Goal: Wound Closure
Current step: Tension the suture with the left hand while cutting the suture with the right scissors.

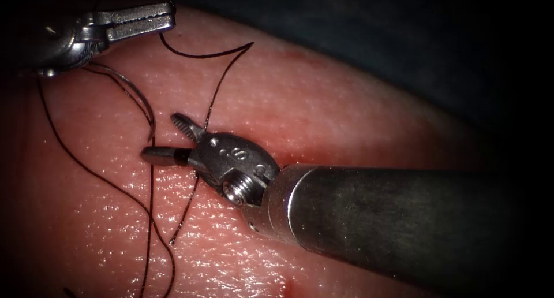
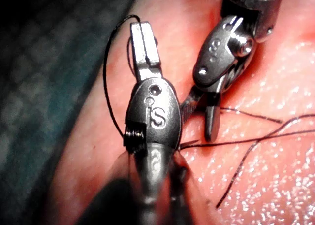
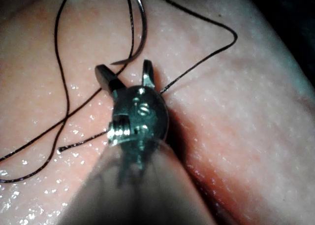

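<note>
The right tool [image 1: 173,139] has its jaws apart and holds nothing, over the tissue [image 1: 346,101]. The left tool [image 1: 141,19], jaws together, clamps the thread [image 1: 196,56]. The curved needle [image 3: 140,33] lies on the tissue near the right tool's jaws.

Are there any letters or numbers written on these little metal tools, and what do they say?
"iS": stamped on the left tool, on its rounded body behind the jaws.
A small stamped mark, perhaps "S", on the right tool: too small to read for certain.
A further faint mark on the left tool's lower body, in the left wrist view: blurred, not readable.
</note>
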`<state>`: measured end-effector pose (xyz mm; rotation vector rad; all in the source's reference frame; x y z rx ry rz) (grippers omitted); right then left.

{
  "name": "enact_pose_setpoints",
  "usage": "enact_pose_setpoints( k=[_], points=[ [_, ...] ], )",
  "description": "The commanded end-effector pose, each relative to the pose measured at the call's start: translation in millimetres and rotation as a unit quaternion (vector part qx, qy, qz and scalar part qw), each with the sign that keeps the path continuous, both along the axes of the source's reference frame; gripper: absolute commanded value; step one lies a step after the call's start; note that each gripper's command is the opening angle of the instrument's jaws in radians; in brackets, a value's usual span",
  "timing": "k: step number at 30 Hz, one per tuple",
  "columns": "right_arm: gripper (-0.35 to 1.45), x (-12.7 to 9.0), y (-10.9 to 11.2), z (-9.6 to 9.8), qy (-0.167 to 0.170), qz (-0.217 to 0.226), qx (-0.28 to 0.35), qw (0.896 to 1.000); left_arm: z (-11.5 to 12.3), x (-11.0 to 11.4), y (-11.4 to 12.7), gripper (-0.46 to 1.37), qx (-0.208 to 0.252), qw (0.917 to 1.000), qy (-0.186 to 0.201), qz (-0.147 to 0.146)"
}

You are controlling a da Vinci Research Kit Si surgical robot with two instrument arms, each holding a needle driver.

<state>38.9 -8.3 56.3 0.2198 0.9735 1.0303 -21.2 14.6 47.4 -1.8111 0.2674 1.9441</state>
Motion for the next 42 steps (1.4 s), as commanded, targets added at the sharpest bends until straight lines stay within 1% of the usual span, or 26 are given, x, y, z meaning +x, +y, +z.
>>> enact_pose_setpoints(
  k=[1, 7, 9, 14, 17, 29, 33, 36, 42],
  points=[
    [0.84, 0.0, 0.0, 0.0, 0.001, -0.001, 0.0, 1.0, 0.0, 0.0, 0.0, -0.35, 0.001, 1.0, -0.001, 0.002],
    [0.89, 0.1, -0.5, -0.3, 0.002, -0.002, 0.0, 1.0, -0.3, 0.1, 0.3, -0.35, 0.006, 1.0, -0.002, 0.002],
    [0.93, 0.1, -0.7, -0.5, 0.002, -0.002, 0.001, 1.0, -0.4, 0.2, 0.5, -0.35, 0.008, 1.0, -0.003, -0.002],
    [0.93, -0.3, -1.3, -1.3, 0.005, -0.005, 0.002, 1.0, -1.2, 0.6, 1.3, -0.35, 0.011, 0.9999, -0.008, -0.008],
    [0.91, -0.7, -1.6, -1.7, 0.011, -0.004, 0.0, 1.0, -1.7, 1.0, 1.8, -0.35, 0.01, 0.9998, -0.009, -0.015],
    [0.93, -3.3, -2.2, -2.4, -0.002, 0.012, -0.009, 1.0, -3.7, 2.8, 3.6, -0.35, 0.008, 0.9993, -0.012, -0.035],
    [0.94, -3.9, -2.2, -2.4, -0.003, 0.012, -0.009, 1.0, -4.8, 3.3, 4.2, -0.35, 0.009, 0.9988, -0.022, -0.042],
    [0.94, -4.1, -2.2, -2.4, -0.002, 0.011, -0.008, 1.0, -6.0, 3.7, 4.6, -0.35, 0.015, 0.9984, -0.03, -0.046],
    [0.93, -4.2, -1.9, -2.4, -0.002, 0.014, -0.009, 1.0, -8.7, 4.3, 5.5, -0.35, 0.009, 0.9981, -0.033, -0.051]
  ],
)
